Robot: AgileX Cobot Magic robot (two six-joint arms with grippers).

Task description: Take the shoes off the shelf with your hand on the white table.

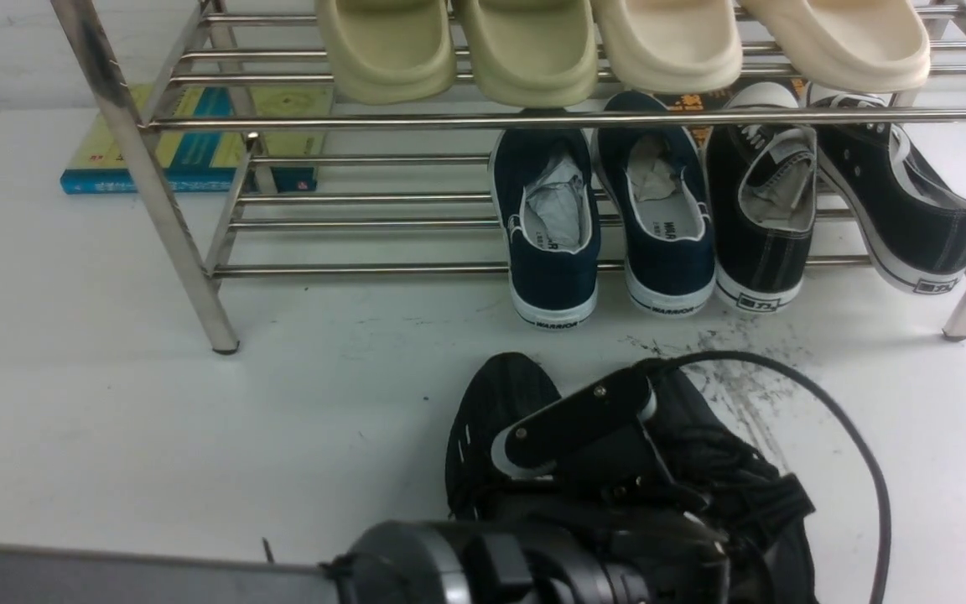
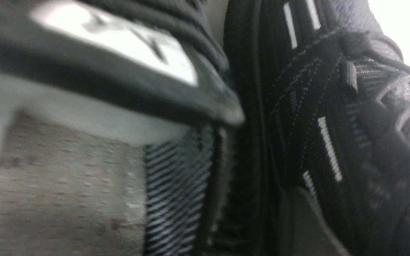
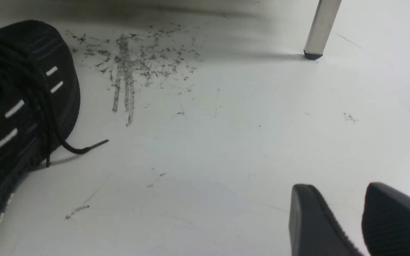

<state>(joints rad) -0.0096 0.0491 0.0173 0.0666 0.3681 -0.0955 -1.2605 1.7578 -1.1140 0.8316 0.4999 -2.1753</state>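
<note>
One large flat white table (image 1: 324, 403) bears a two-tier chrome-tube shoe rack (image 1: 324, 122) and, in front of it, all-black mesh lace-up sneakers (image 1: 500, 403).
The rack's upper tier holds olive-green clogs (image 1: 386, 50) and cream clogs (image 1: 672, 42); the lower tier holds navy white-soled sneakers (image 1: 552, 252) beside black canvas sneakers (image 1: 764, 201) with white trim. The mesh pair rests on the table surface, partly covered in the front view by the left arm's black gripper (image 1: 617, 495). Whether the jaws of that gripper are spread or pressed together cannot be determined. The right gripper (image 3: 340, 186) has its ribbed dark grey fingers apart, white surface visible between them. A black shoelace (image 3: 78, 150) extends onto the table.
</note>
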